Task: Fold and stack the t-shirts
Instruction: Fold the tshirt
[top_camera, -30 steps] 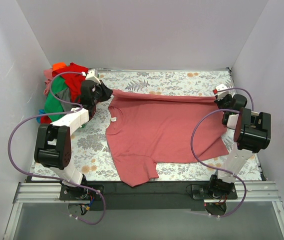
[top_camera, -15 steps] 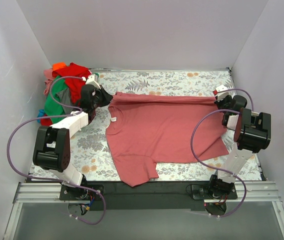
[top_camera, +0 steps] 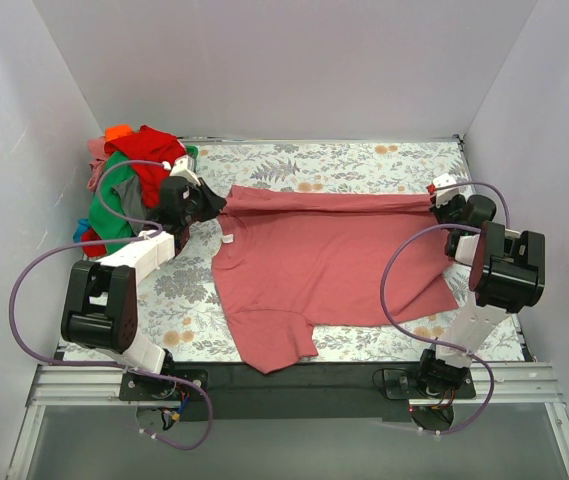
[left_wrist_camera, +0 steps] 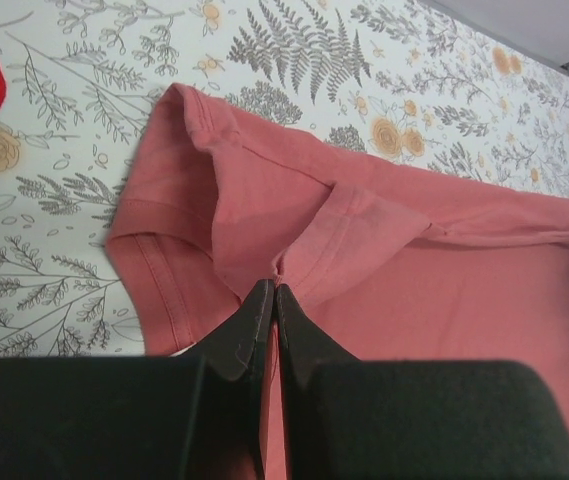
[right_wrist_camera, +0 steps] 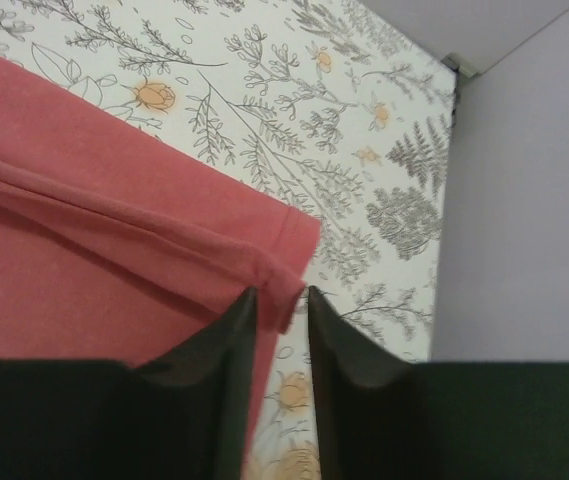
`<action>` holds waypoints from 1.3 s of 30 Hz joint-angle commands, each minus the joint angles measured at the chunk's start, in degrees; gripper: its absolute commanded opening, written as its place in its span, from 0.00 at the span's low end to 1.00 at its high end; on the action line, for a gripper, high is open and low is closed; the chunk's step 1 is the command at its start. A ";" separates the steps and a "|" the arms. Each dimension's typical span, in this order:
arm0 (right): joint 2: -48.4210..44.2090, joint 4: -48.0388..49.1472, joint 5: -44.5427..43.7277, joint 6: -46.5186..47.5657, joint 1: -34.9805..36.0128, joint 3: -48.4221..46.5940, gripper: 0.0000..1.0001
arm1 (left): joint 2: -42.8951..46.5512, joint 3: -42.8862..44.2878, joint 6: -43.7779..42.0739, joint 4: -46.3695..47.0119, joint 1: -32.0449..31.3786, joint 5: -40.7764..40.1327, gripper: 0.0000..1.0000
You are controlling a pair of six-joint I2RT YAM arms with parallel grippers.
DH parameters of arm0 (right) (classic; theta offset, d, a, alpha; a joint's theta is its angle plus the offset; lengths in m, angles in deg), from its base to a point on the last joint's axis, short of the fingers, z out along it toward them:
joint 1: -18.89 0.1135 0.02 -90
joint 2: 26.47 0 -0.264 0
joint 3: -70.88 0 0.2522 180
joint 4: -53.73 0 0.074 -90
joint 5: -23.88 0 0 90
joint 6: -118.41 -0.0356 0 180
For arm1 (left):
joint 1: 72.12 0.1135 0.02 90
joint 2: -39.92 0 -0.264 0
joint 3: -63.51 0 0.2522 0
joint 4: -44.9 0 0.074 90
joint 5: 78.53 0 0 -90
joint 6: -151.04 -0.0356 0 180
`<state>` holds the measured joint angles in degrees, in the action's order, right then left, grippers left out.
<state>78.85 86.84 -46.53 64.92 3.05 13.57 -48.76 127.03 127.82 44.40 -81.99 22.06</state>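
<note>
Left gripper [left_wrist_camera: 272, 288] pinches a creased fold of soft salmon t-shirt [left_wrist_camera: 444, 285]; right gripper [right_wrist_camera: 280, 292] slightly parted

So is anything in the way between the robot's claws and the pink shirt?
No, nothing visible. The left gripper is pinched shut on the far edge of the shirt, and the right gripper has the other far corner between its slightly parted jaws.

My arms: white links, black joints.
Left arm [top_camera: 149, 248] trails a purple cable [top_camera: 16, 300] at nine o'clock, right arm [top_camera: 509, 270] likewise; my fingers [left_wrist_camera: 239, 335] are black wedges.
</note>
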 commanded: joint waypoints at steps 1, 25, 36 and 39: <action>-3.71 1.91 -1.05 1.02 -1.04 1.62 0.39 | 2.03 -1.24 0.54 -1.13 0.29 1.27 0.00; -21.21 -40.27 29.01 2.94 -6.23 2.51 0.82 | 0.44 -3.61 1.07 -6.31 -0.15 2.94 0.00; -21.29 -45.02 30.24 5.32 -6.23 3.38 0.83 | 1.76 -4.58 0.98 -8.07 -1.64 1.63 0.00; -21.12 -45.47 30.06 5.85 -6.23 3.38 0.83 | 2.29 -4.93 0.89 -8.42 -1.91 1.63 0.00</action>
<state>59.05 42.67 -18.11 69.34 -3.11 16.71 -48.85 122.61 129.03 36.99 -83.50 24.34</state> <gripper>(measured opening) 0.831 0.010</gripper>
